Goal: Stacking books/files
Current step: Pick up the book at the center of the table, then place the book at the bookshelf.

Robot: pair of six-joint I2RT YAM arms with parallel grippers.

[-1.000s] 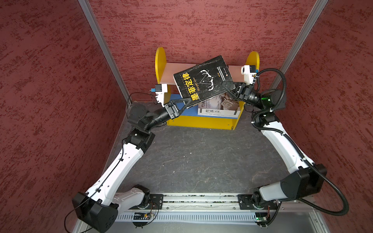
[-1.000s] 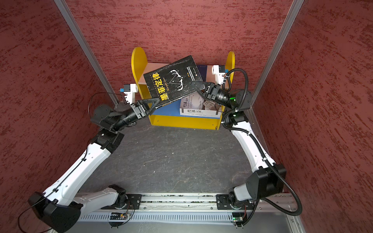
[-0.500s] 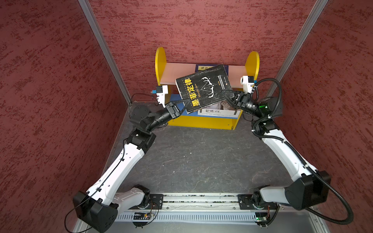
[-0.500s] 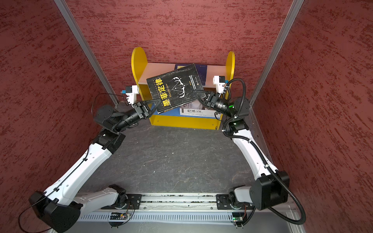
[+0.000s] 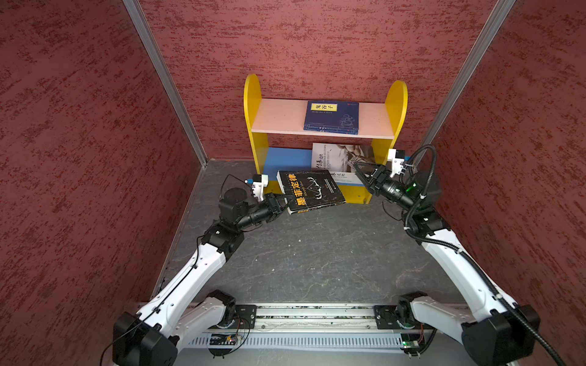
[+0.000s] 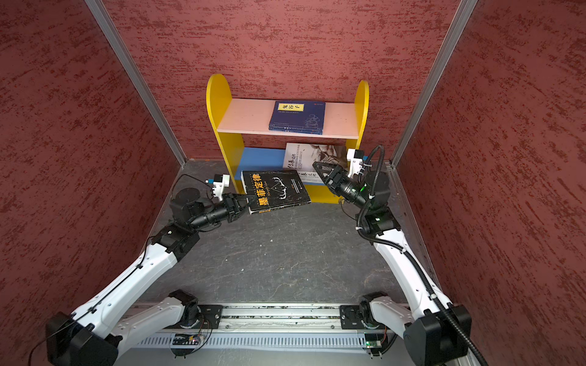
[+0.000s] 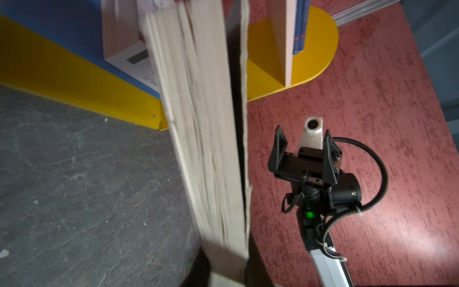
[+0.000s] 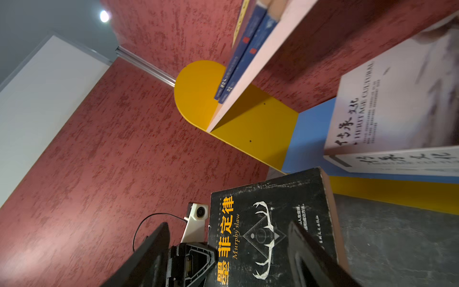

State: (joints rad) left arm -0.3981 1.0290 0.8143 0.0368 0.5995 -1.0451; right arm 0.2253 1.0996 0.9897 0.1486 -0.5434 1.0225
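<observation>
The black book (image 5: pixel 312 190) with gold characters hangs low and tilted in front of the shelf's lower level. My left gripper (image 5: pixel 283 202) is shut on its near left corner; the left wrist view shows the book's page edge (image 7: pixel 206 124) running away from the jaws. My right gripper (image 5: pixel 360 172) stands open and apart from that book, beside the white books (image 5: pixel 341 157) on the blue lower board. In the right wrist view the black book (image 8: pixel 268 223) shows beyond the spread fingers of that gripper (image 8: pixel 227 225). Two navy books (image 5: pixel 331 115) lie stacked on the pink upper board.
The shelf has yellow side panels (image 5: pixel 252 104), a pink upper board (image 5: pixel 279 117) and a blue lower board (image 5: pixel 285 161) with a yellow front lip. Red walls close in on three sides. Dark grey floor (image 5: pixel 317 253) spreads between the arms.
The black book came down from in front of the upper shelf to the lower level. My right gripper let go of it, opened and moved lower. My left gripper closed on it.
</observation>
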